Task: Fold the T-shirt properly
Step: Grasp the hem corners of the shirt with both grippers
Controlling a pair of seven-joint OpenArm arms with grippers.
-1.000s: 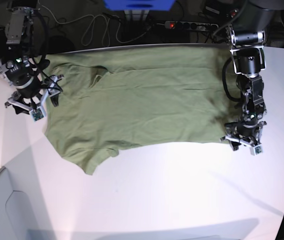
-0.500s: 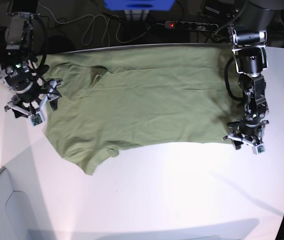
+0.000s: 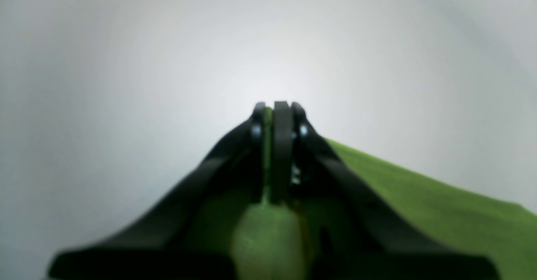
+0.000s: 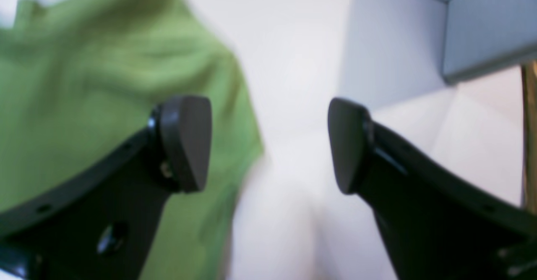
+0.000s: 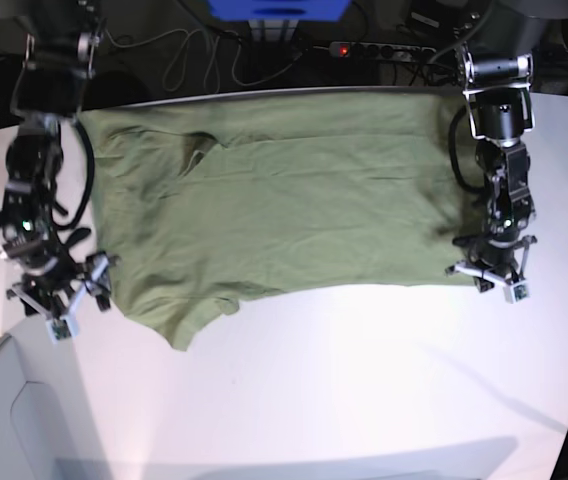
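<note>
A broad white table (image 5: 364,380) with a smooth matte top fills most of the base view, its far edge curving against a dark background where a black power strip (image 5: 382,50) with a red switch, loose grey cables (image 5: 189,60) and a blue box (image 5: 279,10) sit beyond it. A pale grey panel (image 5: 4,410) overlaps the table's near corner on the right arm's side. The T-shirt (image 5: 284,210), plain sage-green cotton with soft shallow wrinkles, lies spread flat across the far half of the table, its far edge running along the table's far edge. One short sleeve juts out from the T-shirt's near edge toward the right arm's side, and a small crease puckers the cloth near the far sleeve. The T-shirt's near hem runs almost straight, and in front of it the table stretches bare and bright to the near edge. The left gripper (image 5: 491,280), black with pale housing, stands at the T-shirt's near hem corner; in the left wrist view the left gripper (image 3: 277,116) has its jaws pressed together with a thin fold of green cloth pinched between them, and more cloth bunches behind the fingers. The right gripper (image 5: 62,295) is just beside the T-shirt's opposite side, by the jutting sleeve. In the right wrist view the right gripper (image 4: 268,145) has its rounded dark pads spread wide apart, one pad over the sleeve edge, the other over bare white table, holding nothing.
</note>
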